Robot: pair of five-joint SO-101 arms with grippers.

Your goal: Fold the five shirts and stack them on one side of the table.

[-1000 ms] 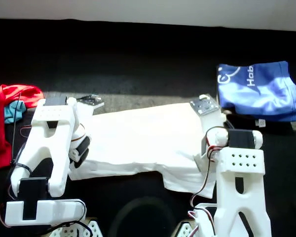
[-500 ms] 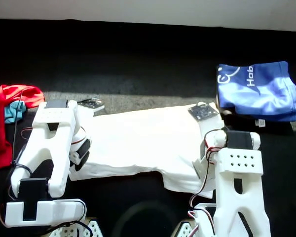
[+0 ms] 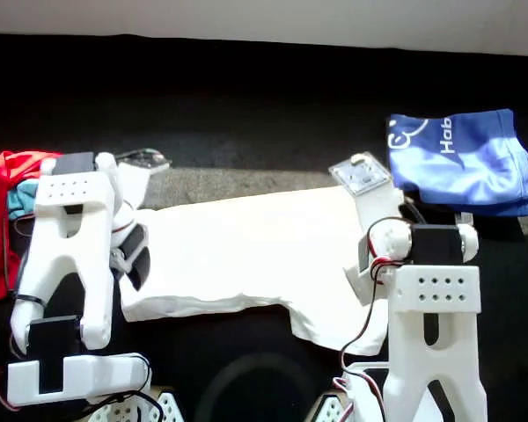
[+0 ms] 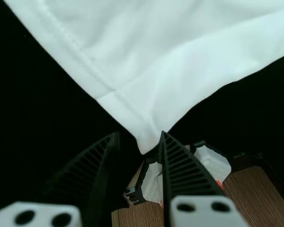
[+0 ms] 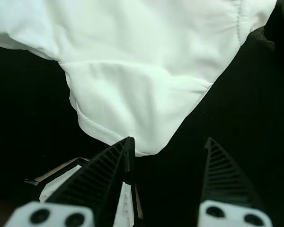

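White shirt (image 3: 246, 255), one (blue shirt (image 3: 458, 163), one)

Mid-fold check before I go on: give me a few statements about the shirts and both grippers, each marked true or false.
1. The white shirt lies spread out between the two arms. True.
2. The blue shirt lies unfolded in the middle of the table. False: it sits folded at the right arm's side, past the white shirt.
3. The right gripper is shut on the white shirt. False: its jaws stand apart at the shirt's edge.
4. The left gripper is open at a corner of the white shirt. True.
5. A red shirt and a teal cloth lie at the left arm's side. True.
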